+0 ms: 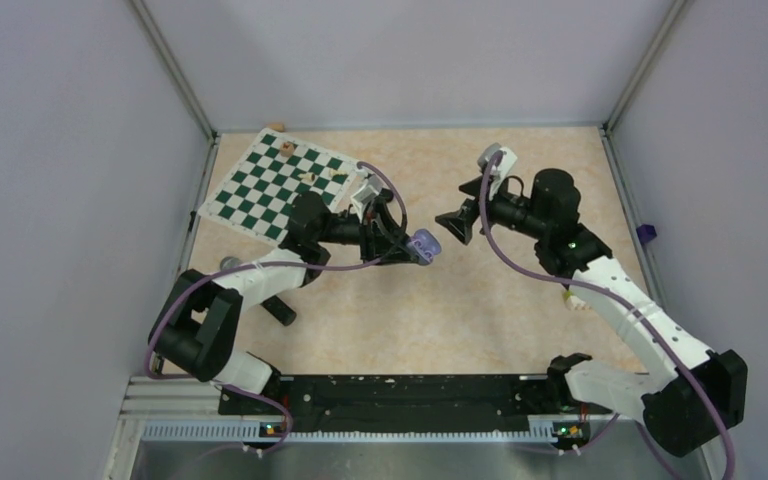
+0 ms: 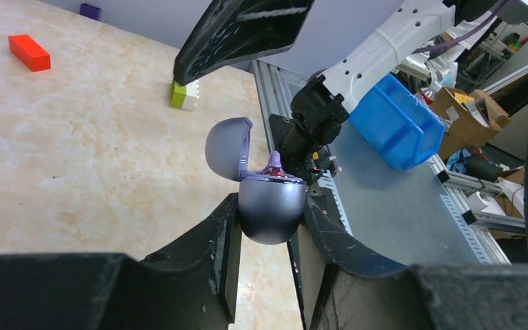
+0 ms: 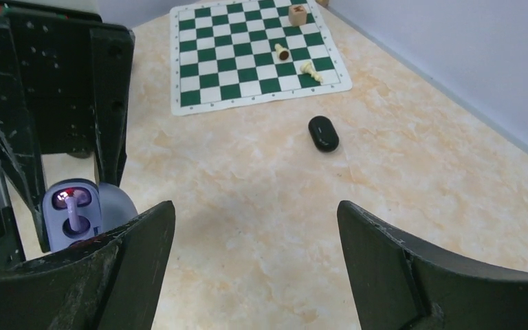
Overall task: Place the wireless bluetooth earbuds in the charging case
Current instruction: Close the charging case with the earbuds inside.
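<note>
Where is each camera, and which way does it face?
Top: above, behind the robot, looking down on the table; left arm, right arm show.
Left wrist: faces the right arm, past the left end effector shut on the purple case.
Right wrist: faces the chessboard, past the open right end effector.
Shared: all show the purple case.

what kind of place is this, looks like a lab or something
Most likely a robotics lab work cell: pale grey panels wall in the beige marble-patterned tabletop, a slotted aluminium rail runs along its near edge, and a blue plastic storage bin sits beside cluttered cardboard boxes.
</note>
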You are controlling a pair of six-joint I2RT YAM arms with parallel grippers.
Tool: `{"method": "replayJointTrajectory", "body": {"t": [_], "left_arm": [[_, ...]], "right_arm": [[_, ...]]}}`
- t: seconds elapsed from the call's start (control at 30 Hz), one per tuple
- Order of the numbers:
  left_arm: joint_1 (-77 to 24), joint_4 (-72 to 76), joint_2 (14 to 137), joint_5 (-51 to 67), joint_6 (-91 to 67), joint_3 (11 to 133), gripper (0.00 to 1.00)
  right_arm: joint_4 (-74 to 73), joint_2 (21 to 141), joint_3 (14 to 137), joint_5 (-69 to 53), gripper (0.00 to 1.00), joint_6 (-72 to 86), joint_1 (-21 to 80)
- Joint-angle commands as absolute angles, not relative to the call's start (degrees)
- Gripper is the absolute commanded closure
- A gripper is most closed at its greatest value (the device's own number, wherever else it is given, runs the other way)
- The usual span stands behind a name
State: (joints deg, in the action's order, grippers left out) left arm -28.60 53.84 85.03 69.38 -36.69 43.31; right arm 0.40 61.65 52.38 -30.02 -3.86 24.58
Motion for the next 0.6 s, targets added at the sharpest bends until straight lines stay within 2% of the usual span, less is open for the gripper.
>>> {"method": "replayJointTrajectory", "body": {"t": [0.0,0.57], "left_arm": [[-29.2,54.6,85.1,71.2,-35.0,45.9,1.00],[-29.3,52.1,85.7,70.5,-33.1,46.3,1.00]], "right_arm": [[-3.1,63.6,54.4,-33.8,0.13,-10.2,24.3],[-7.2,62.8,55.0,-45.2,0.13,-12.8,24.4]]}}
